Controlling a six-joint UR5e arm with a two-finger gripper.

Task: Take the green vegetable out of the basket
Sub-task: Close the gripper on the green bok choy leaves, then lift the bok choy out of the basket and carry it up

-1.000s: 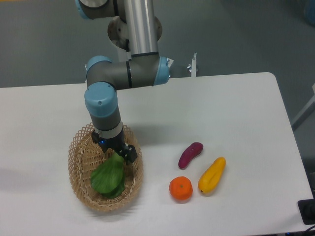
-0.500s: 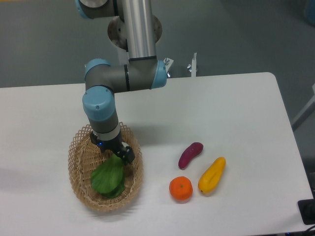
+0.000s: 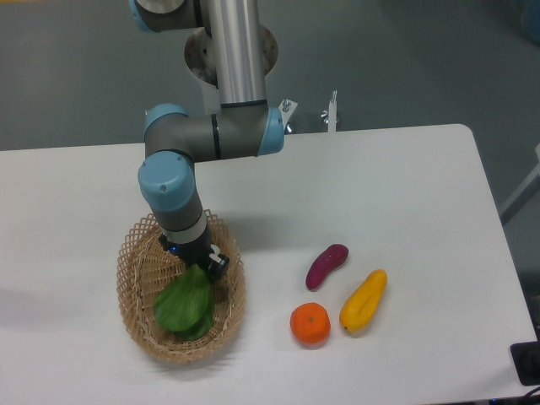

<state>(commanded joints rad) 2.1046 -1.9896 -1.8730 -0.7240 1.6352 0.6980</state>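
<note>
The green vegetable (image 3: 184, 305) has broad bright green leaves and lies in the tan wicker basket (image 3: 135, 268) at the front left of the table. My gripper (image 3: 199, 263) points down into the basket at the vegetable's upper end. Its fingers are mostly hidden by the wrist and the leaves, so I cannot tell whether they are shut on the vegetable. The pale stem end is hidden under the gripper.
A purple sweet potato (image 3: 326, 265), a yellow pepper-like vegetable (image 3: 364, 301) and an orange (image 3: 310, 324) lie on the white table right of the basket. The arm's elbow (image 3: 211, 135) reaches over the table behind the basket.
The gripper and arm have come down slightly over the basket. The green vegetable has shifted a little left.
</note>
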